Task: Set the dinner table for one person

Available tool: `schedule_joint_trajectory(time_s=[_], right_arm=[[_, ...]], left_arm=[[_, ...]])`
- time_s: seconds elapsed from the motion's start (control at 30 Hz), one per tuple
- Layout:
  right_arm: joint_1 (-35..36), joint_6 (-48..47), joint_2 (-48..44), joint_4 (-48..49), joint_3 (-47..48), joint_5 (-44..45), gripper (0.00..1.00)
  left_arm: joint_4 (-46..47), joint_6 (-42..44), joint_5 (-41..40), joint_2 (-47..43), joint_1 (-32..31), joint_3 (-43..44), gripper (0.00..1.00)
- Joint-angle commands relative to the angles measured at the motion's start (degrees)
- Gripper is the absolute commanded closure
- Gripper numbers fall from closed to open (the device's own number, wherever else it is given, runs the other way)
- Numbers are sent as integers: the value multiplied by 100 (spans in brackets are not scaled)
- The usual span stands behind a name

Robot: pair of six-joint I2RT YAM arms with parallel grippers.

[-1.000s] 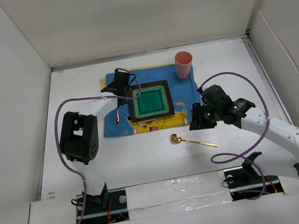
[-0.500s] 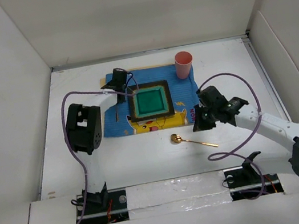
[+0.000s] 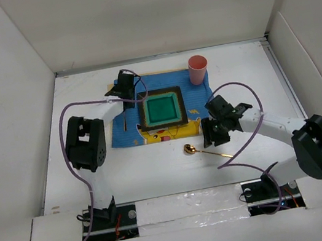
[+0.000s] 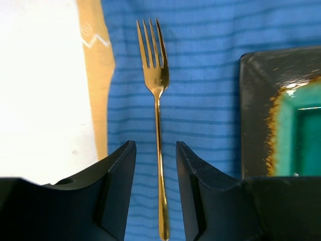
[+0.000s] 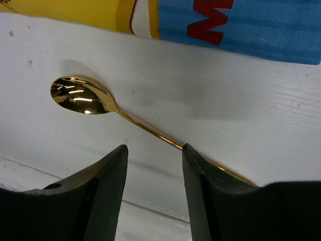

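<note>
Three items are sitting at the placemat (image 3: 127, 136): plate (image 3: 161, 109), fork (image 4: 157, 125), cup (image 3: 197, 69); spoon (image 5: 85, 96) is lying off it, right hand (image 5: 154, 150) hovering spread above; left hand (image 4: 155, 145) gaping over fork.

One gold fork (image 4: 157, 125), lengthwise in the gap between the left jaws, tines pointing away from them

One gold spoon (image 5: 95, 98), crosswise just ahead of the right jaws, bowl before one jaw, handle running off behind the other

One square plate (image 3: 162, 109), dark-rimmed with a green centre, just to the right of the left jaws

One pink cup (image 3: 197, 69), well beyond the right jaws

One blue printed placemat (image 3: 204, 97), beneath the left jaws and ahead of the right jaws

One white surface (image 3: 157, 171)

Two arms, the left arm (image 3: 87, 143) and the right arm (image 3: 275, 128), so two sets of jaws
</note>
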Motion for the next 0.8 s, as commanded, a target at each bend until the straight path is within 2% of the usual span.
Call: schedule_joint_trajectory(time_s=[0.0, 0.1, 0.33, 0.53, 0.7, 0.73, 0.77], right_arm=[[92, -303, 244, 159, 247, -87, 46], [293, -453, 631, 115, 361, -122, 45], [716, -366, 1070, -226, 792, 641, 43], [910, -111, 1694, -526, 1073, 1274, 44], [1191, 205, 1958, -755, 1171, 1548, 63], [1278, 284, 1976, -738, 1153, 1496, 68], [1349, 372, 1985, -703, 1092, 1460, 77]], left_arm=[[87, 14, 153, -716, -16, 33, 65], [-18, -240, 259, -1085, -16, 156, 65], [-449, -705, 610, -1999, -16, 534, 66], [-450, -1022, 1260, -2905, -16, 272, 66], [-520, -1032, 1314, -3502, -16, 174, 66], [-511, -1014, 1322, -3555, -16, 166, 66], [-511, -1014, 1331, -3617, -16, 166, 66]])
